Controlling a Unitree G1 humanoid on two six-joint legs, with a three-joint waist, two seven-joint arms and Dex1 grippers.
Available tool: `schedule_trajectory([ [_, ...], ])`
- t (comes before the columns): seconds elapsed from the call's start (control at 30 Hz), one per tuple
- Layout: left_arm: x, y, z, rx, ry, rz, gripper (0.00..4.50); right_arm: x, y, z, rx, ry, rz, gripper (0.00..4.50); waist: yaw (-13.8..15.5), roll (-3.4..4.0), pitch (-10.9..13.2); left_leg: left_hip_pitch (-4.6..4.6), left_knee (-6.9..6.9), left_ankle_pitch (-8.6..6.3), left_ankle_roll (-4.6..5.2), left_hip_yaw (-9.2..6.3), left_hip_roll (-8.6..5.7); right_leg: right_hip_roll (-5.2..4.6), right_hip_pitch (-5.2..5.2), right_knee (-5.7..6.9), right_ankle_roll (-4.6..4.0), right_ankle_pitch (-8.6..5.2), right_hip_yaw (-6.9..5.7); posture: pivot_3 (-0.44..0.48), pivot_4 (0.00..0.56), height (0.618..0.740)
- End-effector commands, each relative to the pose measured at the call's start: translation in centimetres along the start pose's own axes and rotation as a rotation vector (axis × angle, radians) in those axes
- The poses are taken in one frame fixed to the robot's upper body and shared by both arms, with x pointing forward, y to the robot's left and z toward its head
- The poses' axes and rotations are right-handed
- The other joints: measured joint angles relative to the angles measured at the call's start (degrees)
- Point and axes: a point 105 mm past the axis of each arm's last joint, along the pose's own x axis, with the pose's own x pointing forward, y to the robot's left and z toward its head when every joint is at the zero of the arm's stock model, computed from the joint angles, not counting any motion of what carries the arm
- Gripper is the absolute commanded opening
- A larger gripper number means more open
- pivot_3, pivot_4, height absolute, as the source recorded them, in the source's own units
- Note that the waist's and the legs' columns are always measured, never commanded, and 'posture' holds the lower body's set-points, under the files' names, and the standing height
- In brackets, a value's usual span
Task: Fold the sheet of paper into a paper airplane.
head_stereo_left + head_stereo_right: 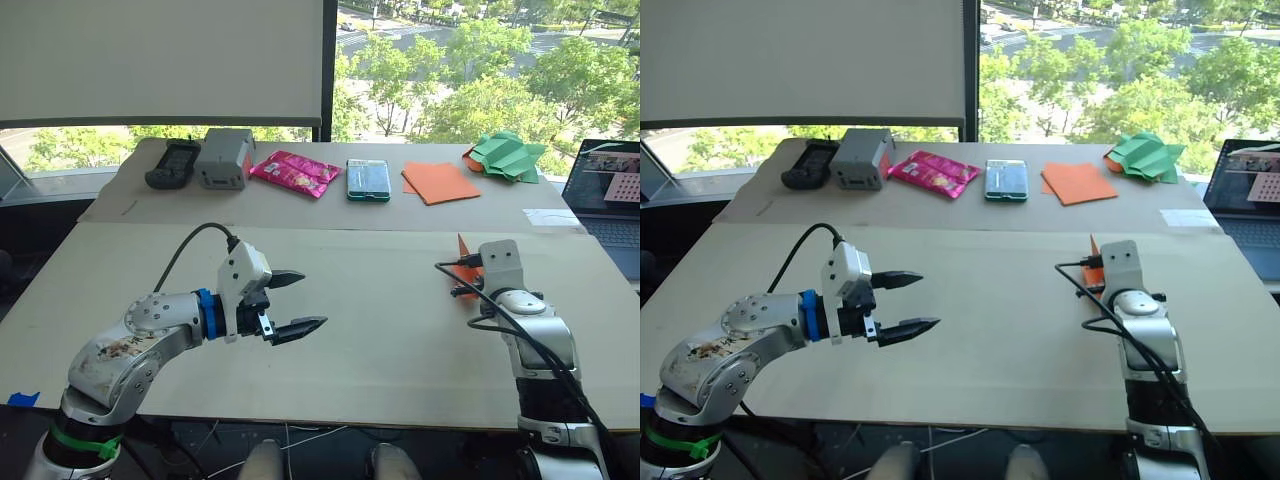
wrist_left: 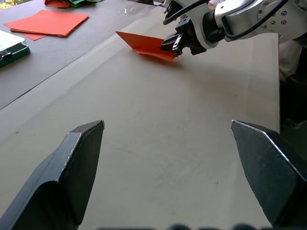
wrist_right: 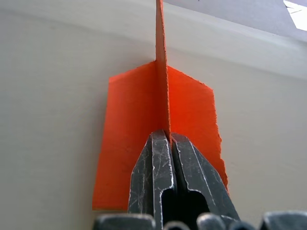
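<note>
Right tool (image 3: 165, 143) clamped on upright fold of paper airplane (image 3: 158, 143).

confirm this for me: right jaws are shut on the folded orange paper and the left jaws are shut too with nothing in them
Not quite. The left gripper is open with nothing in it, as the left wrist view shows. The right gripper is indeed shut on the folded orange paper.

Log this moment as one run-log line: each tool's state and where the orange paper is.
right tool: shut on folded orange paper, its wings on the table | left tool: open, holding nothing, apart from paper | fold: well along
</note>
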Motion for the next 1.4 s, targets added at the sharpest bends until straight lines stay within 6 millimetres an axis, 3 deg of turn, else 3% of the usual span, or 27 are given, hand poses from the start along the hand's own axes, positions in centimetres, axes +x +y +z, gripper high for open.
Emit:
schedule_trajectory([
  [0.03, -0.1, -0.4, 1.3, 0.048, -0.026, -0.017, 4.5, -0.4, -0.9, 1.4, 0.009, -0.07, -0.018, 1.24, 0.0, 0.0, 0.0, 0.0, 0.0, 0.0, 0.0, 0.0, 0.0, 0.0, 0.0, 0.0, 0.0, 0.0, 0.0, 0.0, 0.15, 0.702],
  [0.33, -0.2, 0.7, 1.6, 0.036, -0.019, 0.048, 4.5, -3.5, -1.8, 6.9, 0.065, -0.326, 0.049, 4.41, 0.2, -0.01, 0.0, -0.01, 0.0, 0.0, 0.0, 0.0, -0.01, 0.0, 0.01, 0.0, 0.0, 0.0, 0.0, 0.0, 0.15, 0.702],
  [0.4, -1.1, 1.6, 1.3, 0.022, -0.016, 0.112, 4.5, -4.8, -1.1, 8.6, 0.064, -0.416, 0.126, 4.47, 0.1, -0.01, 0.0, 0.0, 0.0, 0.0, 0.0, -0.01, -0.01, 0.0, 0.01, 0.0, 0.0, 0.0, 0.0, 0.0, 0.15, 0.702],
  [0.5, -3.2, 4.1, 0.6, -0.006, -0.024, 0.284, 4.5, -8.4, 3.2, 10.2, -0.007, -0.584, 0.415, 4.47, -0.2, 0.0, 0.0, 0.0, -0.04, 0.0, 0.01, -0.03, 0.0, 0.01, 0.06, 0.03, 0.0, 0.0, 0.0, 0.0, 0.15, 0.702],
  [0.6, -4.9, 5.7, -0.9, -0.033, -0.008, 0.415, 4.5, -10.6, 6.8, 8.8, -0.072, -0.594, 0.636, 4.47, -0.1, -0.04, 0.0, 0.17, -0.12, -0.02, 0.02, -0.11, 0.06, 0.1, 0.05, 0.04, -0.02, -0.02, -0.02, 0.0, 0.15, 0.702],
  [0.73, -6.6, 6.9, -3.8, -0.078, 0.016, 0.536, 4.5, -10.5, 9.6, 5.8, -0.188, -0.534, 0.712, 4.47, 0.2, -0.04, 0.0, 0.06, -0.06, -0.28, -0.4, -0.04, 0.03, 0.03, 0.02, -0.1, -0.04, -0.03, -0.01, 0.0, 0.15, 0.702],
  [0.9, -7.8, 7.8, -5.4, -0.099, -0.013, 0.63, 4.5, -8.4, 10.3, 2.6, -0.18, -0.465, 0.68, 4.47, 0.8, -0.19, 0.1, -0.05, 0.0, -0.34, -0.5, 0.04, -0.04, -0.12, -0.05, -0.21, -0.04, -0.04, -0.05, 0.0, 0.15, 0.702],
  [1.4, -7.4, 8.1, -6.0, -0.121, -0.021, 0.614, 4.5, -7.2, 9.9, 1.6, -0.148, -0.443, 0.639, 4.47, 1.3, -0.15, 0.0, 0.01, -0.01, -0.34, -0.5, 0.08, -0.03, -0.12, -0.04, -0.07, -0.01, -0.03, -0.05, 0.0, 0.15, 0.702],
])
